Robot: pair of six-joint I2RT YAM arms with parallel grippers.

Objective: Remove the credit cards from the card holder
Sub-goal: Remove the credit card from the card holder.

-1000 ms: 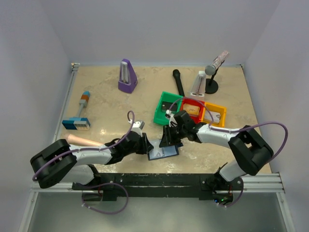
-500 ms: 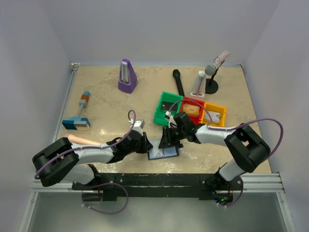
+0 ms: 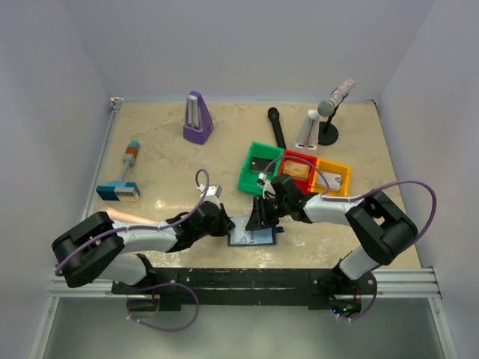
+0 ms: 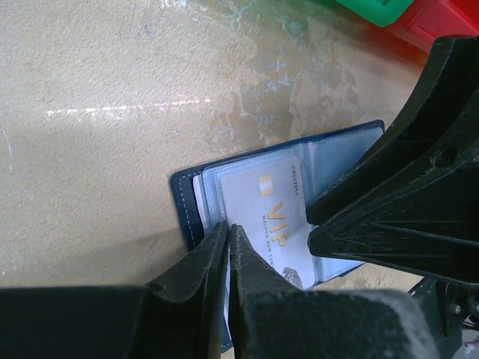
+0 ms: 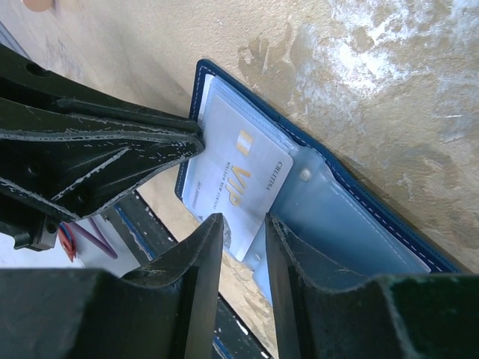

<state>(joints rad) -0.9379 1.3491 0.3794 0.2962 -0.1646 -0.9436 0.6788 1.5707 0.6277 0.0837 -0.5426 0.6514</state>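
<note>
From the overhead camera I see the card holder [image 3: 253,239] lying open on the table [image 3: 165,161], close to the near edge and about midway between the two arms. The left gripper [image 3: 227,226] meets it from the left, and the right gripper [image 3: 262,219] comes down on its far side. Just beyond them a green bin [image 3: 245,176], a red bin [image 3: 299,155] and a yellow bin [image 3: 349,179] sit in a row. From this height I cannot tell how either pair of fingers stands.

On the left wrist camera the card holder [image 4: 185,198] shows its navy rim and pale blue-grey inner panels. A pale VIP card [image 4: 266,217] with gold lettering lies on the inner panels. The left gripper [image 4: 227,232] has its fingers pressed almost together, with only a thin slit between them, and their tips pinch the left edge of that card. I cannot tell whether a clear sleeve is caught with it. The right gripper [image 4: 310,221] fills the right side of the picture, its black fingers over the holder's right part.

On the right wrist camera the right gripper [image 5: 241,224] has its fingers spread a little. Their tips are down at the near edge of the VIP card [image 5: 239,176], and a strip of card shows in the gap. The left gripper [image 5: 196,142] narrows to a point on the card's left edge. The card holder [image 5: 344,224] lies flat, and its right panel carries a small snap stud [image 5: 304,173].
</note>
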